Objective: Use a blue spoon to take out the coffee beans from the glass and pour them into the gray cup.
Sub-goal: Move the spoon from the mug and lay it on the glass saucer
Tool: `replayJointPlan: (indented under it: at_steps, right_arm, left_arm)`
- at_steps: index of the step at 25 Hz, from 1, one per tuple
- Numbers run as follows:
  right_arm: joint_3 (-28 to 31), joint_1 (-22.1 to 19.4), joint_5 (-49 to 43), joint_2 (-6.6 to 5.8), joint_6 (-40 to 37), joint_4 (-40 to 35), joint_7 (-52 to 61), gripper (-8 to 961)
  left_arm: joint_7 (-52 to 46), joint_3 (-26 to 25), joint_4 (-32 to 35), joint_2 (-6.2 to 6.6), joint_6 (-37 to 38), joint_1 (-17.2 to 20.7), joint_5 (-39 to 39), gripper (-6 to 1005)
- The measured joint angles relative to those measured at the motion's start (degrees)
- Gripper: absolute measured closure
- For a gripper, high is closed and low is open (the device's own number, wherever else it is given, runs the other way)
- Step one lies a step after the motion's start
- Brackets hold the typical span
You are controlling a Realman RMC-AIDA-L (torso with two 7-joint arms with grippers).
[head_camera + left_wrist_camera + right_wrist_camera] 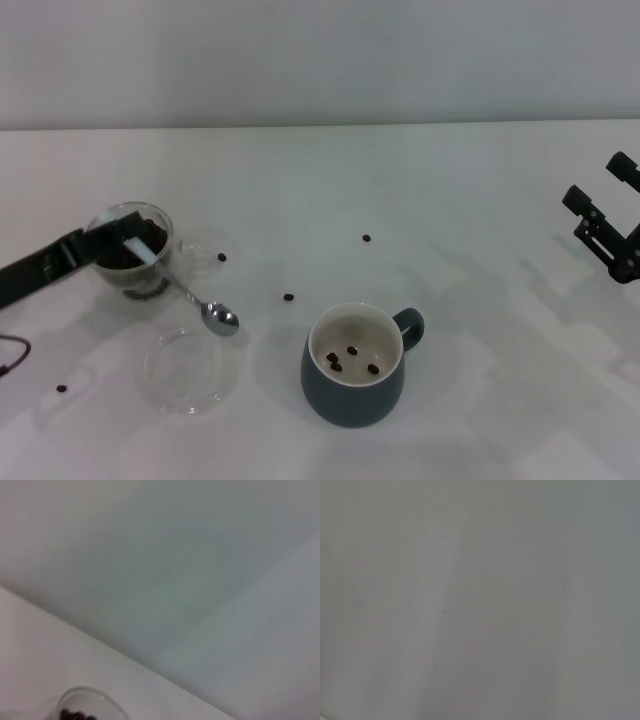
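the left claw (118, 243) is seen at the left edge of the surface (470, 200), over the mouth of the glass (128, 258), closed on the pale handle of the blue spoon (190, 295). the spoon is held slanted, with its shiny bowl lying outside the glass, low over the surface and just beside the rim of a flat clear dish (188, 370); whether it touches the surface cannot be told. no beans can be made out in the bowl. the right claw (608, 222) is parked at the right edge, its fingers spread apart and nothing held.

the coffee beans (125, 255) are mostly piled in the glass, which also shows at the edge of the left wrist view. four beans (352, 360) lie inside the gray cup (355, 365), which stands toward the near edge, around the middle. four strays are scattered on the surface.

the task is judged to be near its end, with the spoon about to be put down. the spoon should be lowered and let go. the lowering should be kept slow and steady, and the claw should be opened only once the spoon is resting.
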Motion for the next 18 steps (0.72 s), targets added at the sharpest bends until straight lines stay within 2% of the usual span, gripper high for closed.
replayJointPlan:
  at_steps: [4,18]
  right_arm:
    - [0.0,0.0,0.3,0.0,0.0,0.0,0.0,336]
    - [3.4,-0.7,0.7,-0.09,0.1,0.6,0.3,336]
  left_arm:
    - [0.9,-1.1,-3.4,0.1,-0.1,0.4,-0.3,862]
    - [1.9,-2.6,-6.3,0.21,-1.5,3.0,-0.2,862]
